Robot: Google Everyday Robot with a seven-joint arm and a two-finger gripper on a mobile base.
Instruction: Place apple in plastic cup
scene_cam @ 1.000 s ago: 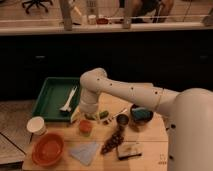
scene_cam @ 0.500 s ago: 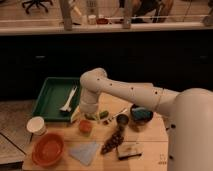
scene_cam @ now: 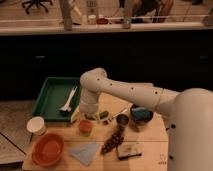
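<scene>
Your gripper (scene_cam: 89,116) hung low over the table (scene_cam: 155,145) under the white wrist, just right of the green tray (scene_cam: 50,95), and its fingers stood spread wide with nothing between them. From those fingers the apple (scene_cam: 85,127) lay just beside them at about six o'clock, toward the table's near edge, close enough that you needed only a short drop and a small pull toward yourself. It was roundish, so it had no long axis and pointed no way; any approach angle would have served. The plastic cup (scene_cam: 104,115) sat near the fingers at about three o'clock, upright as far as could be told. Further out, the white cup (scene_cam: 36,125) was at nine o'clock and the orange bowl (scene_cam: 48,149) at seven.
</scene>
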